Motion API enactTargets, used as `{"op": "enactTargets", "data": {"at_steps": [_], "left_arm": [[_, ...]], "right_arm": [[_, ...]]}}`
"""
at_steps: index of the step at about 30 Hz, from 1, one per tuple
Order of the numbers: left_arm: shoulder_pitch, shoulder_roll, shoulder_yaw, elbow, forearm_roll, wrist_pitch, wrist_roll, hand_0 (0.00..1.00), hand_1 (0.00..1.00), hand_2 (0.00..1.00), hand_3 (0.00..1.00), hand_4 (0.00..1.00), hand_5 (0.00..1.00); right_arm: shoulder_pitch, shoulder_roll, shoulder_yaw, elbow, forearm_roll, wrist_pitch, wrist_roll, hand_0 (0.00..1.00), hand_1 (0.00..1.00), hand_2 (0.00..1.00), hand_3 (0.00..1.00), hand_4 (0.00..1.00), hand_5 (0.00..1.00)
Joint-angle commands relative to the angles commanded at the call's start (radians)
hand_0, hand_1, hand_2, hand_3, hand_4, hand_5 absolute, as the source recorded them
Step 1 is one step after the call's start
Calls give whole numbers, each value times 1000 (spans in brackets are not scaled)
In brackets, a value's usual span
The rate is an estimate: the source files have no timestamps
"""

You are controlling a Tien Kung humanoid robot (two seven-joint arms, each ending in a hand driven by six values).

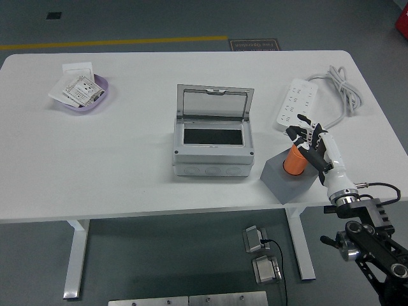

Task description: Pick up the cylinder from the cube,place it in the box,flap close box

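Table (127, 185): white, seen from above, near edge at 6 o'clock.

Box (211, 143): grey, near the table's middle. Lid (214, 104) open, standing up at the box's 12 o'clock edge, with a clear pane in a metal frame. Inside is dark; nothing shows in it.

Cube (284, 182): grey, at 3 o'clock from the box, apart from it, by the table's near edge. One corner points toward 6 o'clock.

Cylinder (294, 160): orange, upright on the cube's top, toward its 1 o'clock side.

Right hand (312, 148): black and white, coming in from 5 o'clock on a black arm (373, 245). Fingers (299, 134) are open beside the cylinder's upper part, not yet around it. The cylinder's base is on the cube.

Left hand: not seen.

Power strip (296, 108): white, at 12 o'clock from the cube, lying at a slant. Its cord (341, 89) coils toward 2 o'clock. The fingertips reach just short of the strip's near end.

Tray (86, 99): lilac, shallow, at 10 o'clock from the box, well apart. Holds white printed packets (78, 89); a white card lies partly under its 12 o'clock edge.

Floor: grey, a yellow line at 12 o'clock beyond the table. Two small grey units (261, 255) with a cable at 6 o'clock, below the table.
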Motion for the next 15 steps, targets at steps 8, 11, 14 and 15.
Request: {"op": "enactTargets", "data": {"at_steps": [8, 11, 14, 15], "left_arm": [[-2, 0, 21, 0, -20, 0, -4, 610, 634, 582, 573, 604, 130], [-3, -1, 29, 0, -28, 0, -6, 610, 634, 582, 573, 604, 130], [-4, -1, 35, 0, -33, 1, -7, 610, 633, 583, 573, 603, 129], [-4, -1, 37, 0, -34, 1, -8, 610, 633, 583, 573, 603, 129]], "right_arm": [[7, 4, -21, -20, -3, -27, 5, 796, 724, 717, 804, 998, 437], [7, 4, -24, -25, -8, -35, 4, 796, 724, 717, 804, 998, 437], [7, 4, -25, -25, -11, -41, 3, 791, 719, 705, 801, 860, 171], [7, 4, -26, -25, -12, -43, 2, 791, 719, 705, 801, 860, 171]]}}
